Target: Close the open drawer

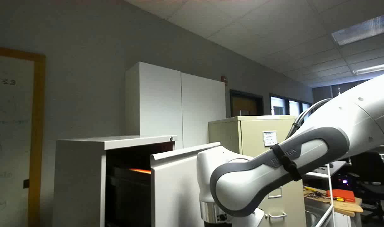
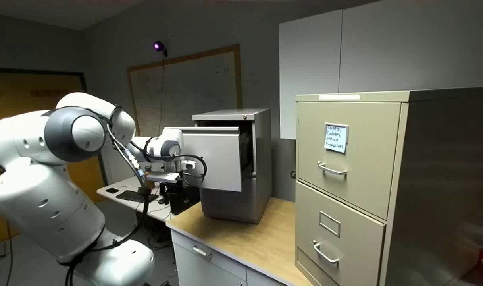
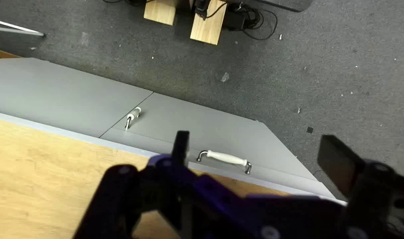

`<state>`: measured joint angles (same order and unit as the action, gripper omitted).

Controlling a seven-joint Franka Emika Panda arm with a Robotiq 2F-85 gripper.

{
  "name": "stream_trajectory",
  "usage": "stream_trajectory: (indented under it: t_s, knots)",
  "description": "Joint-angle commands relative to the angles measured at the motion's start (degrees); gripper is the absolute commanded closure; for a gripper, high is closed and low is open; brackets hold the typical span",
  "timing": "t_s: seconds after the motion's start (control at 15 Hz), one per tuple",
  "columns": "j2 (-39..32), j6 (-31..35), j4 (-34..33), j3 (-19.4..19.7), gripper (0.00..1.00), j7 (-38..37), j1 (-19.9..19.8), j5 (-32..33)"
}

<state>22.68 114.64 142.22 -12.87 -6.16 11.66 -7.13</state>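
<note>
The white drawer (image 1: 176, 192) is pulled out of the low white cabinet (image 1: 78, 183); its flat front also shows in an exterior view (image 2: 219, 159). A strip of orange shows inside it, and the rest of the inside is dark. My wrist overlaps part of the drawer front in both exterior views; I cannot tell whether it touches. My gripper (image 2: 174, 194) points down in front of the drawer, small and dark there. In the wrist view my gripper (image 3: 258, 151) has its fingers wide apart with nothing between them. The drawer does not show in the wrist view.
The cabinet stands on a wood-topped counter (image 2: 237, 234) with a white-handled front (image 3: 226, 157). A beige filing cabinet (image 2: 344, 139) stands beside it. Tall white cupboard doors (image 1: 160, 104) rise behind. A desk (image 2: 110, 192) lies beyond the arm.
</note>
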Motion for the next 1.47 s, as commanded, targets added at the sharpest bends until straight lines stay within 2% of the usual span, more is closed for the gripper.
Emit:
stream_trajectory:
  t_s: [0.0, 0.8, 1.4]
  knots:
    - [-0.03, -0.05, -0.1, 0.21, 0.0, -0.08, 0.22, 0.1]
    - [0.06, 0.2, 0.01, 0.26, 0.0, -0.04, 0.14, 0.22]
    - [3.53, 0.78, -0.05, 0.49, 0.0, -1.27, -1.1, 2.42]
